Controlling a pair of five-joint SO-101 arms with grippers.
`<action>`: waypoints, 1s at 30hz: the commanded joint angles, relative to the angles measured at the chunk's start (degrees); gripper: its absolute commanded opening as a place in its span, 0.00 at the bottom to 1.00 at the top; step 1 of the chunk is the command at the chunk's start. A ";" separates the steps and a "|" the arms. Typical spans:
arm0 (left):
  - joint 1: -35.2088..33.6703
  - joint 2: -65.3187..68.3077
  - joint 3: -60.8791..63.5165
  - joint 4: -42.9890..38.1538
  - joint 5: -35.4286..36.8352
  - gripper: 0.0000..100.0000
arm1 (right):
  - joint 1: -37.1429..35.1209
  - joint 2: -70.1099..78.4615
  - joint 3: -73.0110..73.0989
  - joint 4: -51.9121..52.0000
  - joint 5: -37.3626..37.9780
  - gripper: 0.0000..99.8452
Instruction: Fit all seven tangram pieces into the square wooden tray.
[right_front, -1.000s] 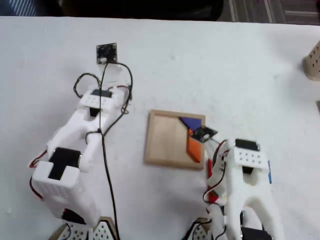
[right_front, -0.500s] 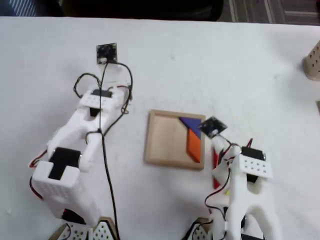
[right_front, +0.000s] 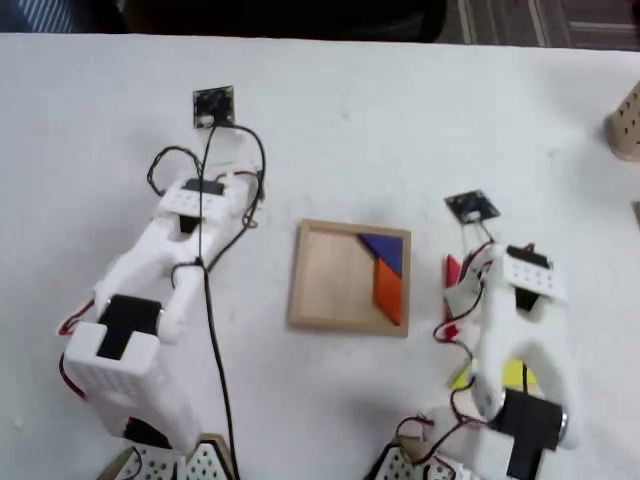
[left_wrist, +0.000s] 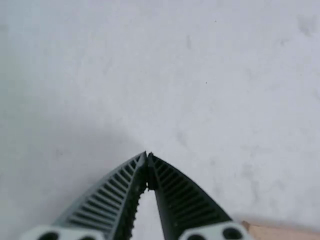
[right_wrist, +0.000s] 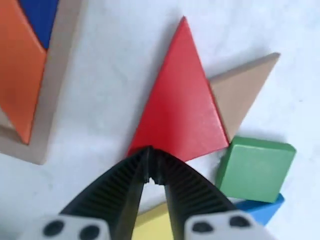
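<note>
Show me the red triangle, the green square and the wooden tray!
red triangle (right_wrist: 182, 115), right wrist view, middle of its top face.
green square (right_wrist: 256, 167), right wrist view, middle of its top face.
wooden tray (right_front: 330, 275), high view, bare floor inside it.

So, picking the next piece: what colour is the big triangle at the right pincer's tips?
The triangle is red; best seen in the right wrist view.

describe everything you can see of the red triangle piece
The red triangle is a flat, painted, wooden-looking piece lying on the white table, outside the wooden tray and apart from its rim. One edge lies against a tan triangle; a green square sits close by one corner. The shut right end effector hangs over another edge; contact cannot be told.
</note>
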 joint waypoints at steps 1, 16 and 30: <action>0.13 -0.40 -3.43 0.26 -0.35 0.02 | 0.66 0.13 -5.89 4.53 -4.48 0.02; 0.13 -0.31 -3.43 0.26 -0.35 0.02 | -0.75 -2.86 -12.57 1.71 -34.64 0.20; 0.13 -0.22 -3.25 0.26 -0.35 0.02 | -1.27 13.76 -16.35 -4.09 -39.12 0.19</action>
